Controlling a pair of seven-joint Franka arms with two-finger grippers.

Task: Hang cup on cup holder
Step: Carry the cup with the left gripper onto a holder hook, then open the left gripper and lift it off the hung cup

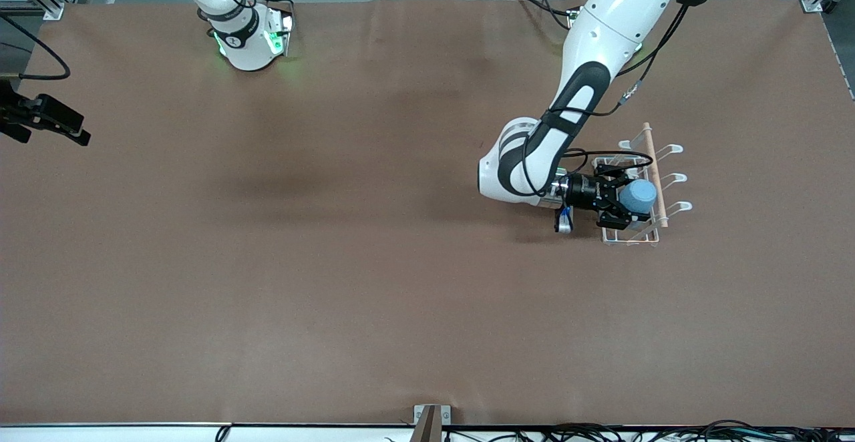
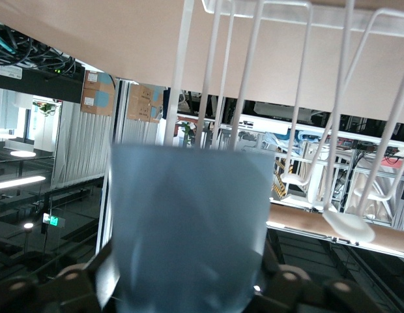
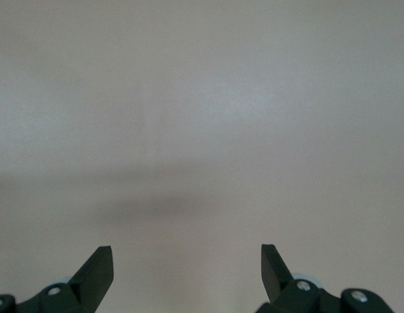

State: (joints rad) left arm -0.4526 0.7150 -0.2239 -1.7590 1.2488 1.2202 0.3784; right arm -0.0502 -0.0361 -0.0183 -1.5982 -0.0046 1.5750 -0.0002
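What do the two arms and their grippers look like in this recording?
Both arms are glossy white with black joint bands. The left arm has black cables looping along it and ends in a black gripper on a black wrist with a silver fitting. The right arm shows green lights at its base; its gripper has black, angular jaws with small silver screws.

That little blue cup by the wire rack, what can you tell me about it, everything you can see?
The cup is a small, light-blue tumbler with no handle, plain and matte, plastic by the look of it, tapering slightly. It sits over the white wire cup holder, just beside the rack's wooden rod, toward the left arm's end of the table. The left hand brackets it, its fingers on either side; whether they still press it cannot be told. From the left wrist view the cup fills the foreground with the rack's wire prongs right past it.
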